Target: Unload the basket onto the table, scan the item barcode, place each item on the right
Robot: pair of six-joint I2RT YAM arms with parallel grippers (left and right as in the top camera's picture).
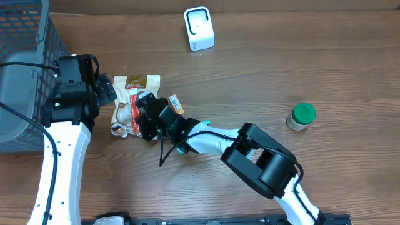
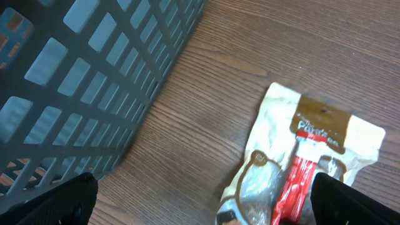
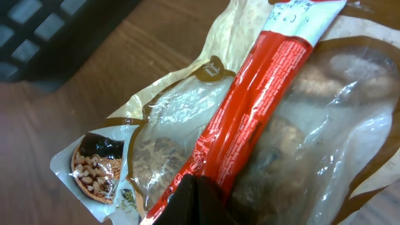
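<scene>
The item is a clear and beige snack bag with a separate red stick packet on it, lying at the table's left. My right gripper reaches across onto it. In the right wrist view, the right gripper is shut with its tips pinched on the red stick packet. My left gripper hovers just left of the bag, open. Its dark fingertips stand far apart at the bottom corners of the left wrist view, and the snack bag lies toward the right one. No barcode shows in any view.
A white scanner stands upright at the back centre. A grey mesh basket fills the far left, close to the left arm. A jar with a green lid sits at the right.
</scene>
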